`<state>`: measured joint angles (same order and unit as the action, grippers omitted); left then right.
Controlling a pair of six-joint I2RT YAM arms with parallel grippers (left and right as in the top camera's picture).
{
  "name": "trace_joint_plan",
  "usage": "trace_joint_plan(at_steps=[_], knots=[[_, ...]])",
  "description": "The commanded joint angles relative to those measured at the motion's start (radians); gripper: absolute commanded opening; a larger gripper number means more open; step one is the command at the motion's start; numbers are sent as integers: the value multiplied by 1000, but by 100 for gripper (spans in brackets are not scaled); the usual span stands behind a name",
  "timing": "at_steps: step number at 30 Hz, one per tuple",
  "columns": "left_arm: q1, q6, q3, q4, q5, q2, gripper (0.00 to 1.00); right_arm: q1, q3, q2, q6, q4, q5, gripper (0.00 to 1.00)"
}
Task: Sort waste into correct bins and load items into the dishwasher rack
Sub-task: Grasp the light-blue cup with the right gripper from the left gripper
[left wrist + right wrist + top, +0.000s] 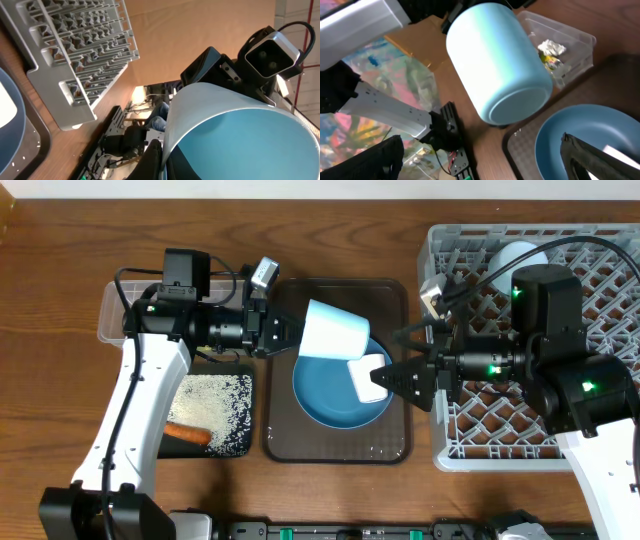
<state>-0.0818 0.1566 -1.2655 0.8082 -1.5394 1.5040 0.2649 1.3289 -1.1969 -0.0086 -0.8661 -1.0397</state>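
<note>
Pinching the light-blue cup (335, 330) by its rim, the left gripper (290, 332) holds it tilted on its side in the air above the far end of the dark brown serving tray (300, 438). The large blue plate (325, 395) lies flat on that tray, with a small white piece (368, 378) on its right part. The right gripper (392, 377) hovers over the plate's right edge, jaws spread wide and holding nothing. Rice (215, 405) and the carrot (188, 433) lie in the black tray (225, 452). The clear tub (575, 37) holds the crumpled napkin (552, 47) and the yellow-green wrapper (547, 61). A pale bowl (515, 255) sits in the grey dishwasher rack (470, 430).
</note>
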Motion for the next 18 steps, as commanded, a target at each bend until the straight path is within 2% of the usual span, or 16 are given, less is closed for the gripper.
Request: trace_joint_plan(at_steps=[1,11,18], knots=[[-18,-22,0,8,-32,5,6,5,9,-2,-16,11,-42,99],[-51,-23,0,35,-32,5,5,75,8,-21,-15,20,95,99],[-58,-26,0,56,-32,5,6,120,8,-57,-3,79,94,99]])
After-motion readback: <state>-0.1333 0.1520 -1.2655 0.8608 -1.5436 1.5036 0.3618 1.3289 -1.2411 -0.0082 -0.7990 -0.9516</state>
